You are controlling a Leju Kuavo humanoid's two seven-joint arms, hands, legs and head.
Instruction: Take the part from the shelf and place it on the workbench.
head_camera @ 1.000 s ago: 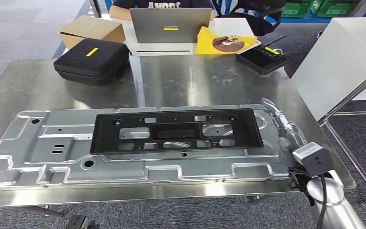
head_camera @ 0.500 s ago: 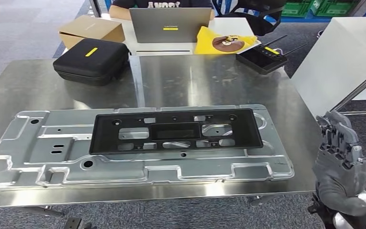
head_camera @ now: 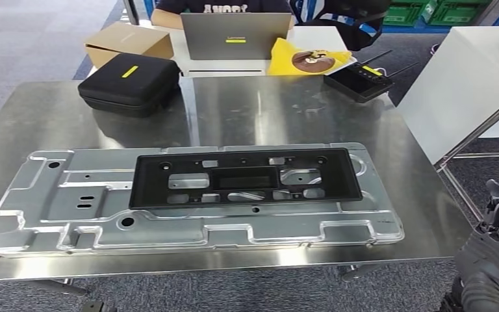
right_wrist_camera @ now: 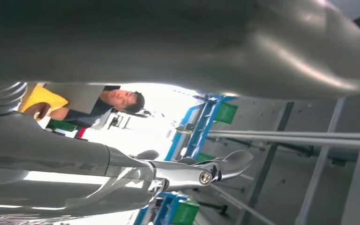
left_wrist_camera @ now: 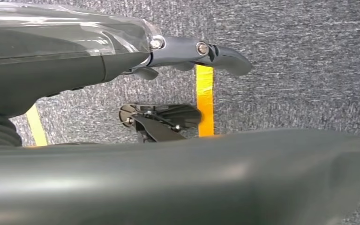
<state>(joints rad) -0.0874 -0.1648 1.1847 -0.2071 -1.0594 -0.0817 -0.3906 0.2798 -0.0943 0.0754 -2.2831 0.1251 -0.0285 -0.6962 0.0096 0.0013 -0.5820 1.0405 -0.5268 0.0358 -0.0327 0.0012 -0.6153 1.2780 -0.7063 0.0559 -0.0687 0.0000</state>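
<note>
Head view, part: black plastic frame, flat and rectangular with cut-out windows, lies mid-frame on a stamped silver metal panel; both rest on the brushed steel surface.
Head view, long axis: part runs left to right across the frame.
Head view, right robot hand: lower right corner, beyond the surface edge, well apart from the part, which lies to its upper left; fingers upright and apart, holding nothing.
Head view, nearer arm: the right, by my judgement.
Head view, task: part looks already set down.
Head view, background: black zip case, cardboard box, laptop at top.
Left wrist view, left robot hand: grey thumb over speckled carpet with a yellow tape strip; grip state cannot be told.
Right wrist view, right robot hand: glossy grey cover, thumb out, nothing held.
</note>
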